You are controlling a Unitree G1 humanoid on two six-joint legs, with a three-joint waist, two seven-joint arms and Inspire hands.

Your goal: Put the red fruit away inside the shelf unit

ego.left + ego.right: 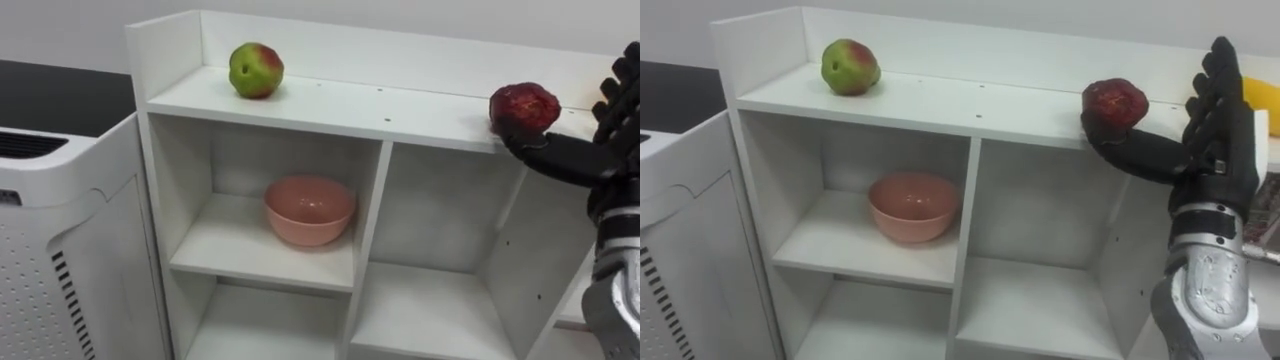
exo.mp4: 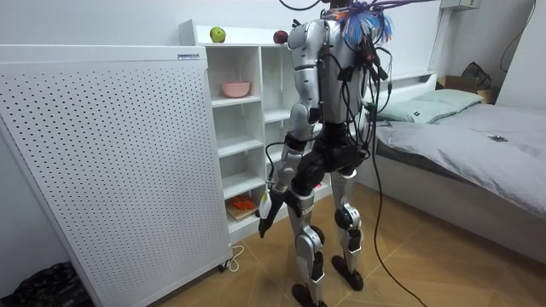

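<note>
White closet: a green apple sat at the left of its top, a red apple at the top's front edge on the right, and a pink bowl in the upper left compartment. Right hand: open, fingers upright, thumb stretched out against the red apple's underside. Left hand: hung low beside the thigh, grip could not be told.

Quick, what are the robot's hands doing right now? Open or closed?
Left hand: hangs by its side, cannot tell.
Right hand: open, thumb against the red apple.
</note>
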